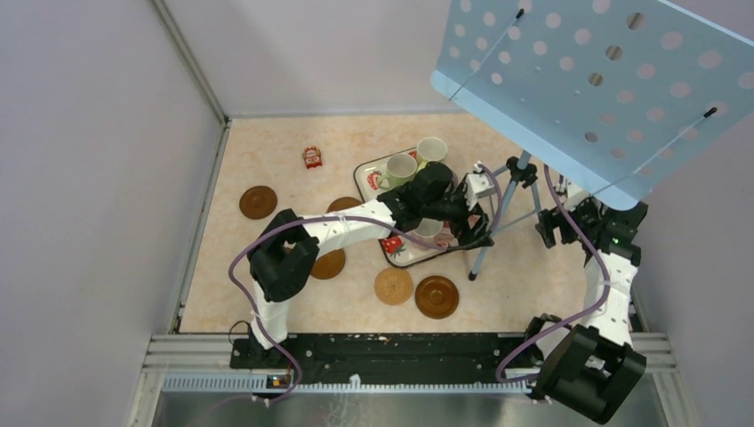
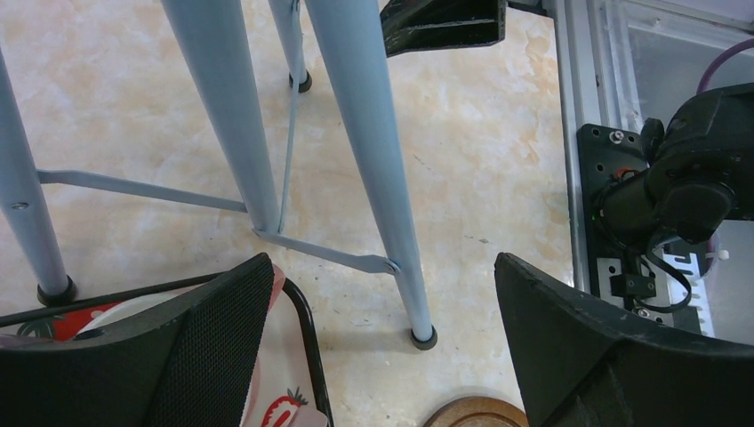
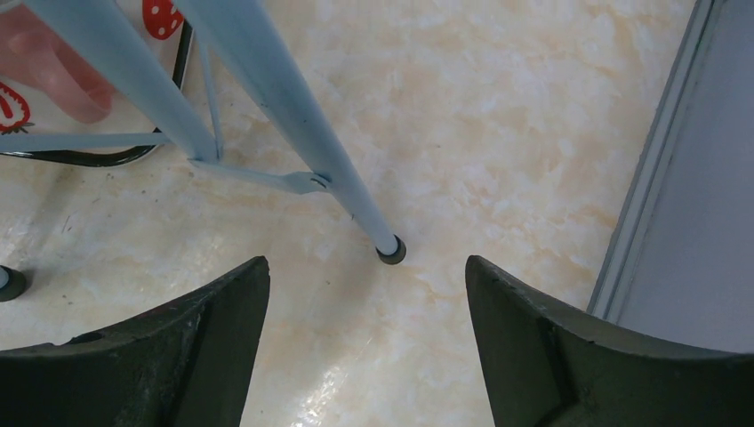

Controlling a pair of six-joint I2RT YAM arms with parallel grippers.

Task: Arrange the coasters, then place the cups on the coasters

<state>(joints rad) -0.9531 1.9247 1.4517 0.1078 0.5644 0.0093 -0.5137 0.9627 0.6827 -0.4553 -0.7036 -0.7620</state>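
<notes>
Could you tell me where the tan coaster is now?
In the top view, the tan coaster lies near the front edge, just left of a dark brown coaster.

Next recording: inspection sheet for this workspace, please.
Surface: beige marbled table, no spills seen.
Job's things: five coasters visible, scattered, no cup on any; two yellow-green cups on the tray; more partly hidden under the left arm.
Clutter: red packet; blue tripod stand.
Grippers: left gripper open, empty, by the tray edge; right gripper open, empty.
Cables: purple cables along both arms.
Surroundings: grey walls; metal rail at near edge.
</notes>
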